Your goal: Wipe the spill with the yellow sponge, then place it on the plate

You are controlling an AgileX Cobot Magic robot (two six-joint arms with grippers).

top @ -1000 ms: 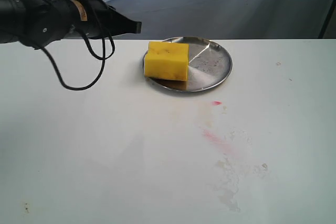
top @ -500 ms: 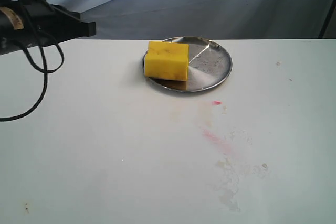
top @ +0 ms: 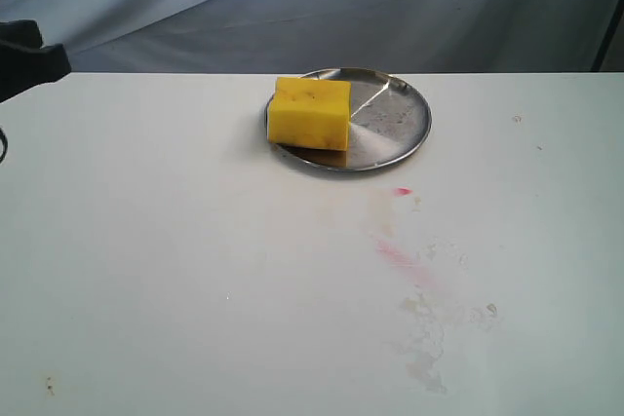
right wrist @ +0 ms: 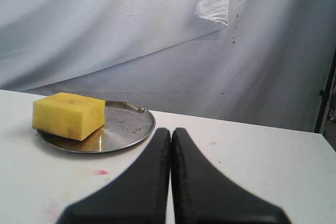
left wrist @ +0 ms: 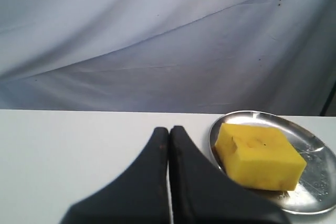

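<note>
The yellow sponge (top: 310,112) lies on the left part of the steel plate (top: 395,124), one corner over the rim. It also appears in the left wrist view as the sponge (left wrist: 260,156) on the plate (left wrist: 315,182), and in the right wrist view as the sponge (right wrist: 68,115) on the plate (right wrist: 123,124). The spill shows as a faint tan smear (top: 382,207) with a tiny red dot (top: 402,191). My left gripper (top: 58,63) (left wrist: 169,129) is shut and empty at the far left edge. My right gripper (right wrist: 171,130) is shut, empty, and outside the exterior view.
A pink-red streak (top: 395,252) runs on the white table in front of the plate. Nearer still is a pale greyish blotchy stain (top: 429,338). A grey cloth backdrop (top: 390,7) hangs behind the table's far edge.
My left arm has pulled back to the left, from beside the plate to the frame's edge, so only its tip shows now. Sponge and plate have not moved.
</note>
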